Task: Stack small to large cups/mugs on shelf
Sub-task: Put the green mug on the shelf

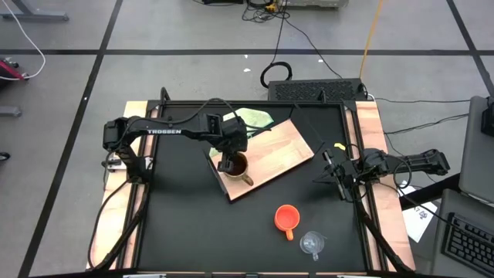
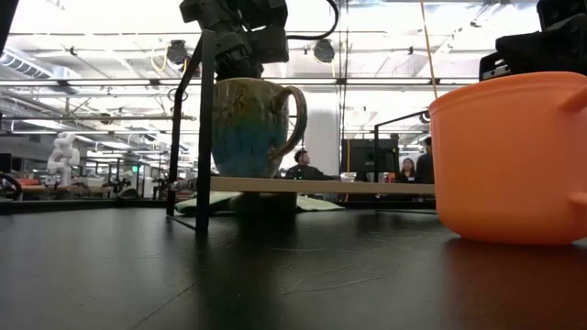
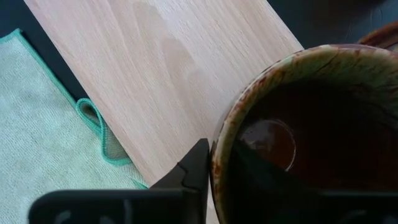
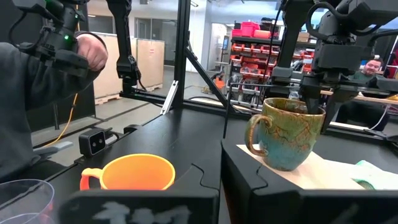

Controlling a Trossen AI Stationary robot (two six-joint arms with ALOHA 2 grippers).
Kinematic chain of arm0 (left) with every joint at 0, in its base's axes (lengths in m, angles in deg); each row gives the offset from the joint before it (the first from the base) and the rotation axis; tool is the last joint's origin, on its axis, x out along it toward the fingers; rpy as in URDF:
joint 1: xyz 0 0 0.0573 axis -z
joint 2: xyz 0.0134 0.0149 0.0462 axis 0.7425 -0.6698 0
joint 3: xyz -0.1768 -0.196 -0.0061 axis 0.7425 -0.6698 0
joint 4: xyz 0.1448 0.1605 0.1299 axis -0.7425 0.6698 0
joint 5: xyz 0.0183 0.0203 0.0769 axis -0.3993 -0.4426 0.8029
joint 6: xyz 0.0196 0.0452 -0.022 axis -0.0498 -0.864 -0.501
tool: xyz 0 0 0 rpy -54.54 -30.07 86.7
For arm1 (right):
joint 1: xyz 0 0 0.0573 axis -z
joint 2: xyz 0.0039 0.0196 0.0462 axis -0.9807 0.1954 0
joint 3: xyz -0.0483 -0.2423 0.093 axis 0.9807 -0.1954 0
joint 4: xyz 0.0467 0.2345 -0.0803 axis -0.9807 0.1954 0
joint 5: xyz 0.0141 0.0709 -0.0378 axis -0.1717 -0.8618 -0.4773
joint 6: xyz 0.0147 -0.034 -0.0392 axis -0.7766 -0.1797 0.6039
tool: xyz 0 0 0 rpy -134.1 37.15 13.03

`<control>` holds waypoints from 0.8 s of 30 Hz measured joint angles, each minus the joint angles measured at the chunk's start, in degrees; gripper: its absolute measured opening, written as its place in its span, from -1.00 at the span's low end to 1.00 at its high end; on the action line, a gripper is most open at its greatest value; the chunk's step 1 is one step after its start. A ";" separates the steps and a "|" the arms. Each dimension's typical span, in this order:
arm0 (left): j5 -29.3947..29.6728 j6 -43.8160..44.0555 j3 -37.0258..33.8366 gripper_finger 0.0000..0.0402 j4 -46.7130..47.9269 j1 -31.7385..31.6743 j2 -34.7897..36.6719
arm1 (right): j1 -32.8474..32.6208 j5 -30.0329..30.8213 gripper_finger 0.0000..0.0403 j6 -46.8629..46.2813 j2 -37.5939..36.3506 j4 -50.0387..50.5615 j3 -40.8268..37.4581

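Observation:
The blue-green and brown mug (image 1: 239, 165) stands upright on the light wooden shelf board (image 1: 278, 150), near the board's near-left corner, its handle toward the table's near right. My left gripper (image 1: 228, 160) is above it, shut on its rim. The low view shows the mug (image 2: 252, 128) with its base on the board (image 2: 367, 186). The orange cup (image 1: 286, 218) and the clear glass cup (image 1: 312, 245) stand on the black table toward the near right. My right gripper (image 1: 333, 171) waits near the table's right edge, touching nothing. My left gripper holds the mug's rim (image 3: 217, 158) on the side away from the handle, one finger (image 3: 194, 167) outside the wall and one finger (image 3: 261, 177) inside the mug. The fingers come from above, pointing down. The mug stands upright with its base on the board.
A light green cloth (image 1: 253, 118) lies at the board's far-left side, partly under it. A black frame post (image 2: 204, 128) stands near the mug in the low view. A person (image 4: 37, 93) stands beyond the table in the right wrist view.

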 joint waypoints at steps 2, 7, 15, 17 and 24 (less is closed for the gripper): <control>0.25 0.15 -0.06 -0.64 0.03 -0.02 -0.08 | 0.01 0.00 -1.00 0.00 0.00 0.00 -0.01; 0.28 0.40 -0.11 -0.58 0.04 -0.02 -0.20 | 0.01 0.00 -1.00 0.00 0.00 0.00 0.01; 0.25 1.04 -0.11 -0.57 -0.20 -0.04 -0.18 | -0.01 0.00 -1.00 0.00 0.00 0.00 0.01; 0.25 1.46 -0.11 -0.57 -0.25 -0.04 -0.17 | 0.01 0.00 -1.00 0.00 0.00 0.00 -0.01; -0.64 3.35 -0.08 -0.56 -0.35 -0.04 -0.09 | 0.01 -0.01 -1.00 0.00 0.00 0.00 -0.01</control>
